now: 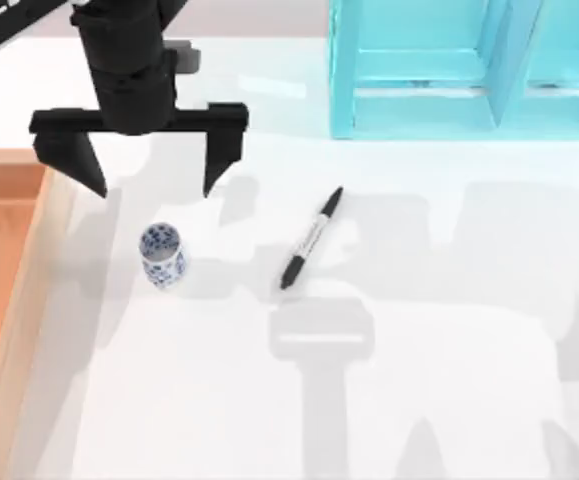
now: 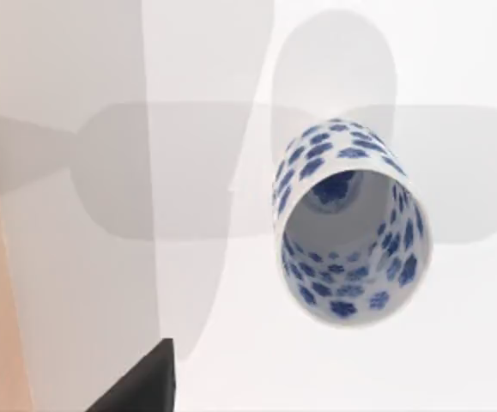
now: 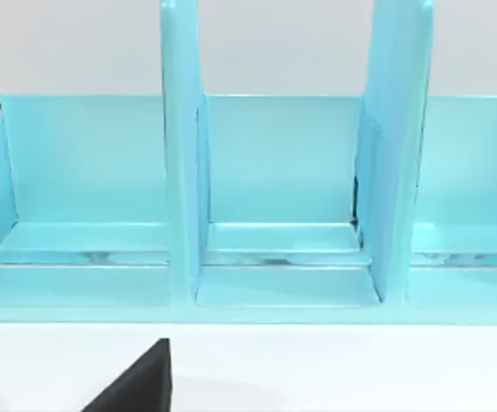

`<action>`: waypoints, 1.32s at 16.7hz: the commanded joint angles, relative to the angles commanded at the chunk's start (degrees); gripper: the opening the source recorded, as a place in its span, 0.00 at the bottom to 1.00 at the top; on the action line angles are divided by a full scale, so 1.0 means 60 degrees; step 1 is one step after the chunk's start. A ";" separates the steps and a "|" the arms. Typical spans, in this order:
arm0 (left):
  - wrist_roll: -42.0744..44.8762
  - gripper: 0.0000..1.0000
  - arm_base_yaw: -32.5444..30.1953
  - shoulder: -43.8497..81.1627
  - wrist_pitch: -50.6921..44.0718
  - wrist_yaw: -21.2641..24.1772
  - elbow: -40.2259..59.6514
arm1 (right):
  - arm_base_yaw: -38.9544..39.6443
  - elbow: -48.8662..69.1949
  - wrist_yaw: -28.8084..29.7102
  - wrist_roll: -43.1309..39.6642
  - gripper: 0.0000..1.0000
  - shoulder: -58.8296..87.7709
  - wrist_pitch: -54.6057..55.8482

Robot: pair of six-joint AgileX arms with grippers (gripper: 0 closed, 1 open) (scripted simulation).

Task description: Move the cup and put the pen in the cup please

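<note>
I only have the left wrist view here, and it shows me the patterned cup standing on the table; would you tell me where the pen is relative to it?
Observer: The pen lies flat on the table, apart from the cup, toward the top view's right.
Operator: Thank you. Is my left gripper closed on anything?
Observer: No, the left gripper is open, above the table just behind the cup.
Operator: And what is beyond the pen?
Observer: A turquoise divided rack stands at the table's far edge, facing the right wrist camera.
</note>
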 joint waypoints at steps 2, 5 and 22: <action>0.0007 1.00 -0.0013 0.0050 -0.1022 0.0010 0.1109 | 0.0000 0.0000 0.0000 0.0000 1.00 0.0000 0.0000; 0.0024 1.00 -0.0026 0.0066 -0.2316 0.0003 0.2521 | 0.0000 0.0000 0.0000 0.0000 1.00 0.0000 0.0000; 0.0825 1.00 -0.2305 0.2554 -0.1129 -0.1284 0.3764 | 0.0000 0.0000 0.0000 0.0000 1.00 0.0000 0.0000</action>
